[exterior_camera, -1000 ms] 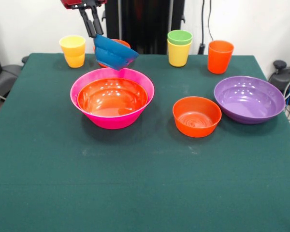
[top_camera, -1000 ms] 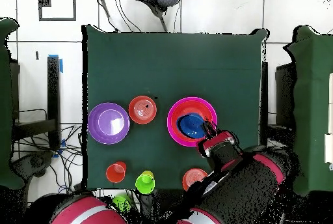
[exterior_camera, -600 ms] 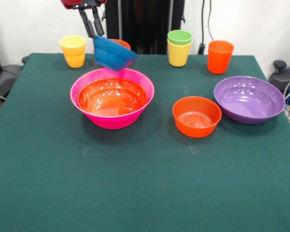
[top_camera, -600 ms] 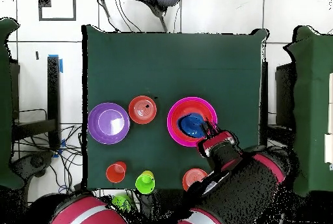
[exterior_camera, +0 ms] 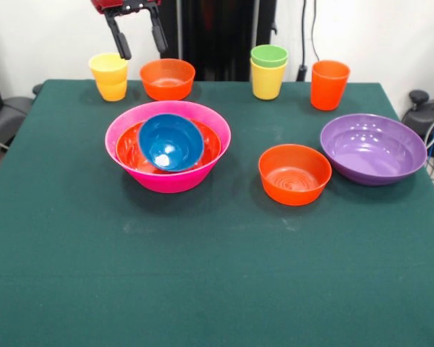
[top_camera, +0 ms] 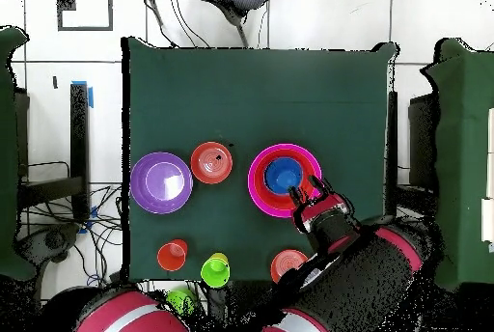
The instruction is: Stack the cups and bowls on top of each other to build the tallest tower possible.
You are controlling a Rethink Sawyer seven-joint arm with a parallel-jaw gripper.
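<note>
The small blue bowl (exterior_camera: 171,142) (top_camera: 283,175) lies tilted inside the wide orange bowl (exterior_camera: 206,142), which sits in the big pink bowl (exterior_camera: 167,177) (top_camera: 259,193); this pile is the tower's base. My gripper (exterior_camera: 139,37) (top_camera: 313,192) hangs open and empty above and behind it. At the back stand a yellow cup (exterior_camera: 110,76), a small orange bowl (exterior_camera: 167,78), a green cup nested in a yellow cup (exterior_camera: 268,72) and a tall orange cup (exterior_camera: 328,84). Another small orange bowl (exterior_camera: 294,173) and the purple bowl (exterior_camera: 372,148) sit to the right.
The green table (exterior_camera: 217,275) has wide free room toward its near edge in the front view. Cables and a chair base lie beyond the table's sides.
The gripper has opened and let go of the blue bowl, which dropped into the orange bowl inside the pink one. The small orange bowl behind now shows fully.
</note>
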